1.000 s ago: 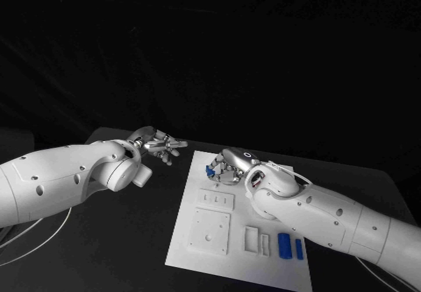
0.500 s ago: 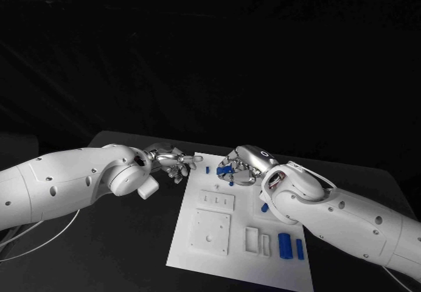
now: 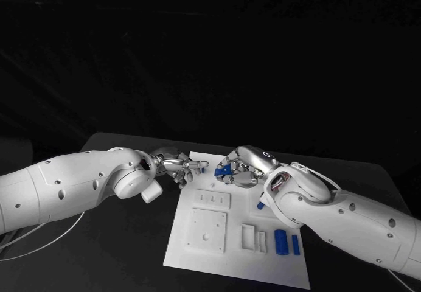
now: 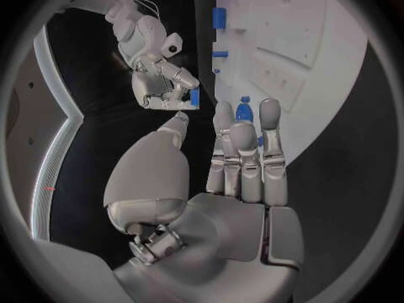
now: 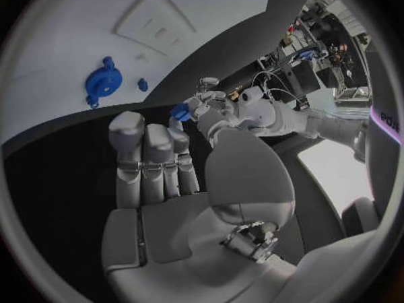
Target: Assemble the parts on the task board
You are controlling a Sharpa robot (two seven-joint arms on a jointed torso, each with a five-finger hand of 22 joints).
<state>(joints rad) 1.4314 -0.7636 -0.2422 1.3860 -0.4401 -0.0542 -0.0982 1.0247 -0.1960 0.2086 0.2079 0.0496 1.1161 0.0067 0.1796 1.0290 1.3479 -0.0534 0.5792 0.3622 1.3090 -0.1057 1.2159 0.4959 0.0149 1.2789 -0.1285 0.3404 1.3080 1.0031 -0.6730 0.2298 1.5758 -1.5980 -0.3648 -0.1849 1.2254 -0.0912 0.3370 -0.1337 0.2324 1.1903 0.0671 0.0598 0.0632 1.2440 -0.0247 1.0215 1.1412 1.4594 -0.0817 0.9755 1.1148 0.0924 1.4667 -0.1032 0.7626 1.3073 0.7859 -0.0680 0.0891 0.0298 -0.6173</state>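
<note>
Black table, white board in the middle: right hand grips a blue part over its far end, left hand close beside, fingers apart, holding nothing
</note>
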